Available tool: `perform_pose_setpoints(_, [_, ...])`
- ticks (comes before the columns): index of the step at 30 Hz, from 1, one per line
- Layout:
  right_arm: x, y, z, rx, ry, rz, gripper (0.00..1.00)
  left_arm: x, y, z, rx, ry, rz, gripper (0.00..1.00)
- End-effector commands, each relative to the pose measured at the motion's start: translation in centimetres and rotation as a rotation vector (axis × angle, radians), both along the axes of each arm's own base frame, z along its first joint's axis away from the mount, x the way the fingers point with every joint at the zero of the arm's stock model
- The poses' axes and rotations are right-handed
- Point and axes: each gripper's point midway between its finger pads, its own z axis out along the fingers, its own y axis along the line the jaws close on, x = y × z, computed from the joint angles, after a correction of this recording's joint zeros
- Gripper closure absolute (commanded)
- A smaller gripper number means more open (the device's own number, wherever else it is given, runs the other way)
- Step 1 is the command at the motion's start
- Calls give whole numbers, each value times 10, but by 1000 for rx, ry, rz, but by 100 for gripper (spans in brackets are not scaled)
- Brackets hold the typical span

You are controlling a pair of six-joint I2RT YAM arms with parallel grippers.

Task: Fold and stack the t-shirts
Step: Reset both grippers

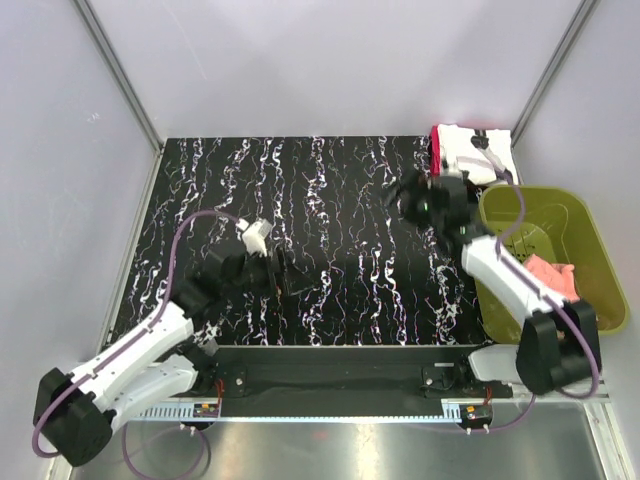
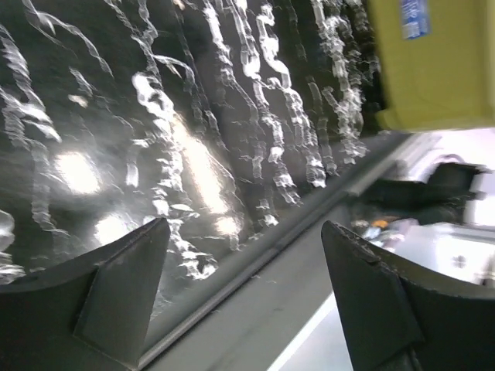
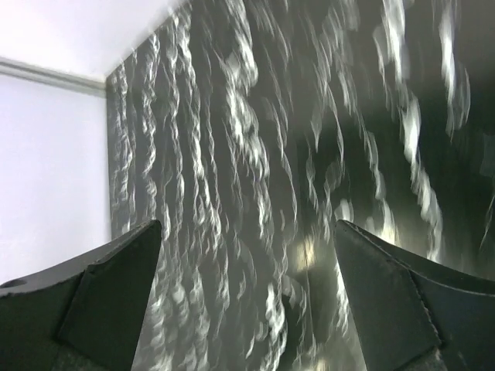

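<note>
Left pincer [image 2: 246, 229]: we see two dark, wedge-shaped fingers standing wide apart with nothing between them. It hangs low over the near left part of the table.
Table [image 1: 330, 190]: a flat, glossy black top veined with white, marble-like streaks. We see lamp glare on it in both wrist views.
Right pincer [image 3: 247, 226]: its matching dark fingers are spread just as wide and hold nothing, and we see the streaked top and a white wall past them. From above, it hangs over the far right part of the table.
Bin [image 1: 530, 192]: an olive-green plastic tub with rounded corners, just off the table's right edge. A crumpled pink cloth [image 1: 552, 272] lies inside.
White t-shirt [image 1: 465, 150]: soft cream cloth folded to a small rectangle with a black mark on top, at the far right corner of the table.
Red t-shirt [image 1: 437, 138]: we make out only a magenta rim showing along the left and far edges under the white one.
Shirts and pincers: the stack lies just beyond the right pincer and to its right, not touching it. It is well apart from the left pincer, diagonally across the table.
</note>
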Motion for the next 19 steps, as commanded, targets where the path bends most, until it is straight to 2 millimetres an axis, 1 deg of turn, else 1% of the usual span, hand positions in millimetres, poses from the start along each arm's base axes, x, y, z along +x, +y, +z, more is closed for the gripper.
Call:
perform_pose_setpoints(1, [-59,16,-31,369,180,-47,1,-12,-26,20,-308,51,-41,14])
perform_pose_setpoints(2, [-77,14,-21,419,159,-37,0,-16,-27,25,-389,91,-17,13])
perform_pose_setpoints(3, [-90,10,-30,459,196,-59,0,-13,-30,45,-495,19,-26,13])
perform_pose_setpoints(4, [-109,5,-58,460,262,-85,0,-19,-24,30,-539,34,-1,12])
perform_pose_setpoints(5, [-121,0,-50,519,259,-106,0,-20,-22,51,-667,13,18,12])
perform_pose_setpoints(6, [-137,-5,-69,507,329,-130,0,-19,-13,31,-695,34,85,11])
perform_pose_setpoints(7, [-150,-9,-86,505,369,-148,0,-22,-5,43,-796,38,114,8])
perform_pose_setpoints(8, [-165,-13,-86,535,395,-161,0,-27,5,32,-858,30,141,6])
perform_pose_setpoints(9, [-169,-14,-83,568,384,-167,0,-27,11,54,-942,-4,151,4])
perform_pose_setpoints(10, [-184,-20,-90,580,400,-180,0,-27,24,46,-1020,19,214,3])
perform_pose_setpoints(11, [-190,-23,-92,592,401,-196,0,-30,30,48,-1067,10,222,2])
perform_pose_setpoints(12, [-198,-28,-99,608,426,-223,0,-30,31,43,-1066,21,233,1])
perform_pose_setpoints(13, [-204,-31,-94,643,375,-215,0,-36,33,54,-1092,-26,197,1])
perform_pose_setpoints(14, [-207,-32,-91,692,365,-223,0,-39,33,56,-1102,-30,182,1])
perform_pose_setpoints(15, [-211,-34,-92,718,365,-231,0,-42,34,61,-1117,-38,165,1])
perform_pose_setpoints(16, [-216,-33,-88,768,337,-206,0,-49,38,76,-1167,-72,130,1])
perform_pose_setpoints(17, [-219,-31,-86,818,352,-195,0,-53,41,85,-1196,-95,111,1])
perform_pose_setpoints(18, [-223,-29,-83,824,336,-170,0,-58,44,94,-1228,-111,90,1])
perform_pose_setpoints(19, [-229,-22,-72,806,343,-104,0,-62,47,103,-1273,-107,73,1])
